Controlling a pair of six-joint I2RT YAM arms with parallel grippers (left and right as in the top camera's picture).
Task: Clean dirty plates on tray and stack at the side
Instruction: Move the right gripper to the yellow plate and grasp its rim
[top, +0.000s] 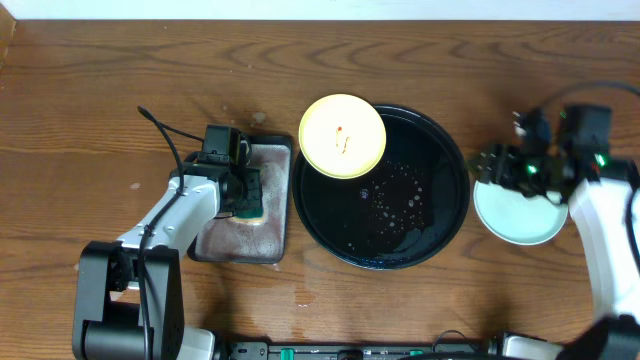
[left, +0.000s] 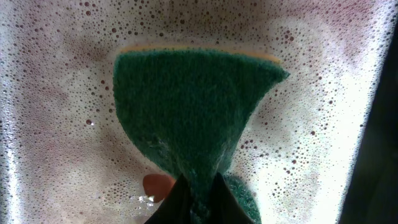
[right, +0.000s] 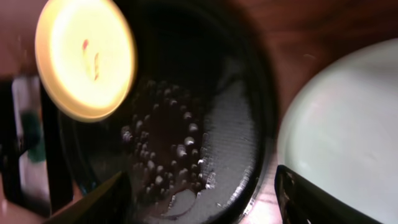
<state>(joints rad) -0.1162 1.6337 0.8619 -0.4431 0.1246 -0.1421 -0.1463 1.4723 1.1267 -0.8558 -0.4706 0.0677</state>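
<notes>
The pale yellow plate (top: 343, 136) with red smears lies on the upper-left part of the black tray (top: 440, 215); it also shows in the right wrist view (right: 84, 59). A pale mint-blue plate (top: 520, 212) lies on the table right of the tray; I cannot tell whether a second one lies under it. My right gripper (top: 497, 168) is open and empty, hovering between the tray's right rim (right: 264, 118) and the mint plate (right: 348, 124). My left gripper (left: 200, 180) is shut on a green sponge (left: 186, 99) over soapy foam.
The small rectangular grey tray (top: 240, 240) left of the black tray holds foamy water (left: 62, 93), and my left gripper (top: 245, 190) is over it. Soap bubbles and water lie in the black tray's middle (top: 395, 200). Bare wooden table surrounds everything.
</notes>
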